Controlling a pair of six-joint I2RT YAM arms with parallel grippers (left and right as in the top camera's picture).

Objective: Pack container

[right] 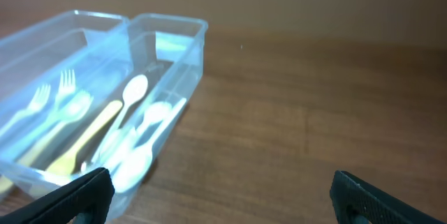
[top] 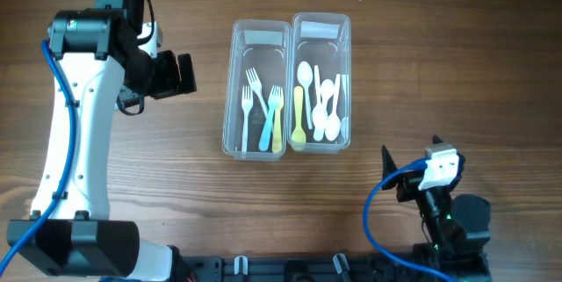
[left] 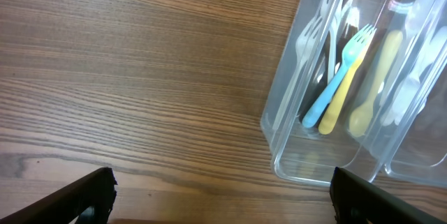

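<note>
Two clear plastic containers stand side by side at the table's middle. The left container (top: 234, 89) holds several forks, among them a blue fork (top: 267, 122) and a yellow fork (top: 277, 119). The right container (top: 346, 71) holds several white spoons (top: 327, 106) and a yellow spoon (top: 298, 117). My left gripper (top: 186, 73) is open and empty, left of the containers. My right gripper (top: 391, 172) is open and empty, at the front right. The left wrist view shows the left container (left: 279, 133) with the blue fork (left: 335, 88). The right wrist view shows both containers (right: 188, 63).
The wooden table (top: 439, 71) surrounds the containers. The left arm's white link (top: 75, 133) stands along the left side. The right arm's base (top: 457, 225) and blue cable (top: 373, 220) sit at the front right edge.
</note>
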